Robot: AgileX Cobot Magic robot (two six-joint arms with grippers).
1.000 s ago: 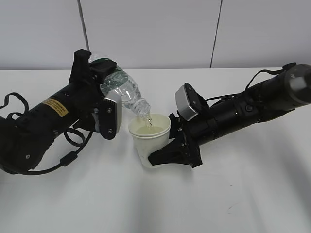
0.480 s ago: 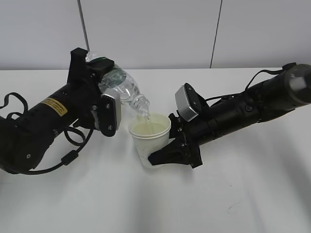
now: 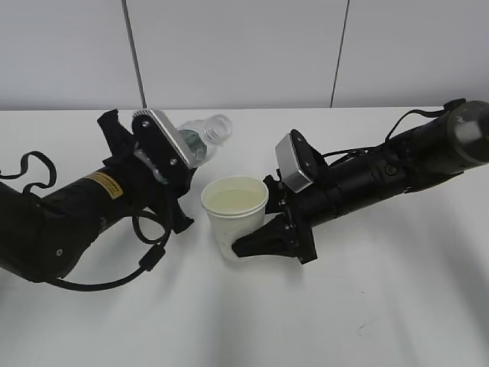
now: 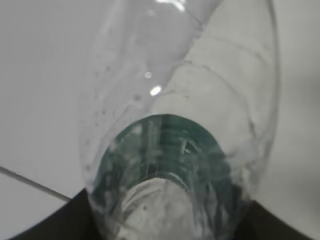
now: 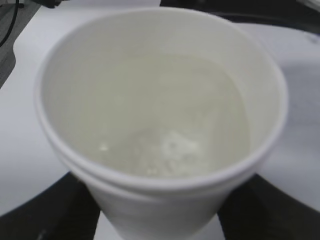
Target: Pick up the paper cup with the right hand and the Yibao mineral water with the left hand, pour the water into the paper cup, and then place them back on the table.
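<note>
- The Yibao mineral water (image 3: 200, 138), clamped in the left tool (image 3: 164, 164), has swung back from the paper cup (image 3: 234, 215); its neck now points up and away.
- No stream falls; the water (image 5: 165, 125) sits in the cup, so pouring appears done.
- The right tool (image 3: 267, 237) grips the cup just above the worktop (image 3: 344, 306); set-down remains.

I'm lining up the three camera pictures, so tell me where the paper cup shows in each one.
Exterior view: the paper cup stands at centre, in the right hand.
Left wrist view: not in it; only the Yibao mineral water shows.
Right wrist view: the cup fills the frame, seen from above.
Shared landmark: the white table, also visible beside the cup.
</note>
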